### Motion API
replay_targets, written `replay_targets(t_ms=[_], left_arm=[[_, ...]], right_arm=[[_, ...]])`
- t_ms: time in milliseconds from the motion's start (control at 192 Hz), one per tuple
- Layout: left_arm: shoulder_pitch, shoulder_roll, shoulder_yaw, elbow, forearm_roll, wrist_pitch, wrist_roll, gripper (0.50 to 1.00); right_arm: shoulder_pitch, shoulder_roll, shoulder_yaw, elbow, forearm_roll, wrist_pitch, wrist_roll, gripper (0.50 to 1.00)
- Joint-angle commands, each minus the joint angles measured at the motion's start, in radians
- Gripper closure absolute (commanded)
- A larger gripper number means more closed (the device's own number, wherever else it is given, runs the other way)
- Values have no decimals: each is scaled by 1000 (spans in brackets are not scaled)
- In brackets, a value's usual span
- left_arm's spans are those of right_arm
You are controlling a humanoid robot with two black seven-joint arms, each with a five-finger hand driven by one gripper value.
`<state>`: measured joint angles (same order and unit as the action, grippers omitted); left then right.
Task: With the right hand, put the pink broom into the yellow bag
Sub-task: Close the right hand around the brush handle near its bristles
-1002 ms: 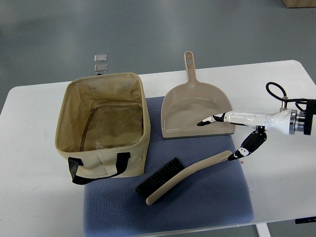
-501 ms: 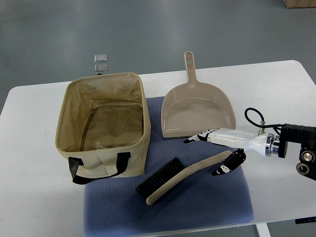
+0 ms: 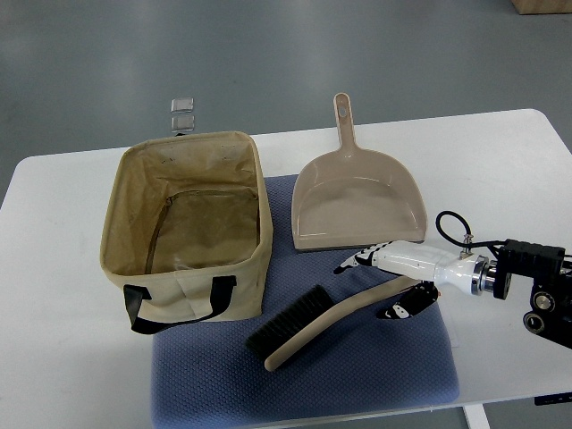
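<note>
My right hand (image 3: 386, 284) straddles the handle end of the pink broom (image 3: 332, 317), fingers spread, nothing gripped. The broom lies on the blue mat (image 3: 393, 366) near the worktop's front edge. Gripping this far out, the bristle end could droop and catch the yellow bag's (image 3: 183, 219) rim. The dustpan (image 3: 357, 201) crowds my far side; the way leftward looks open.
</note>
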<state>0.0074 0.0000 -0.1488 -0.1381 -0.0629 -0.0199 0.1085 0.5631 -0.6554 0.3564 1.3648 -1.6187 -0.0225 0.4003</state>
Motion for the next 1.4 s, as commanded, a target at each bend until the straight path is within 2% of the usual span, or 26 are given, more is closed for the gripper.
replay_targets(t_ms=[0,104,297,506,705,799,1153,1394], left_arm=[[0,0,0,0,0,0,0,500],[0,0,0,0,0,0,0,500],[0,0,0,0,0,0,0,500],[0,0,0,0,0,0,0,500],[0,0,0,0,0,0,0,500],[0,0,0,0,0,0,0,500],[0,0,0,0,0,0,0,500],[0,0,0,0,0,0,0,500]], right_arm=[[-3,5,-1,-4,-7,-8,2,707],[-5,5,-1,-4,-18,-8,2,736],[-6,13,4,-20,-21,-10,2,738],[-8,22,4,-36,-52,-25,2,771],[-9,25,6,-39,-58,-27,2,775],[-9,23,4,-39,-59,-27,3,812],[-11,25,1,-39,-62,-25,6,852],[-11,22,-1,-39,-63,-25,11,924]])
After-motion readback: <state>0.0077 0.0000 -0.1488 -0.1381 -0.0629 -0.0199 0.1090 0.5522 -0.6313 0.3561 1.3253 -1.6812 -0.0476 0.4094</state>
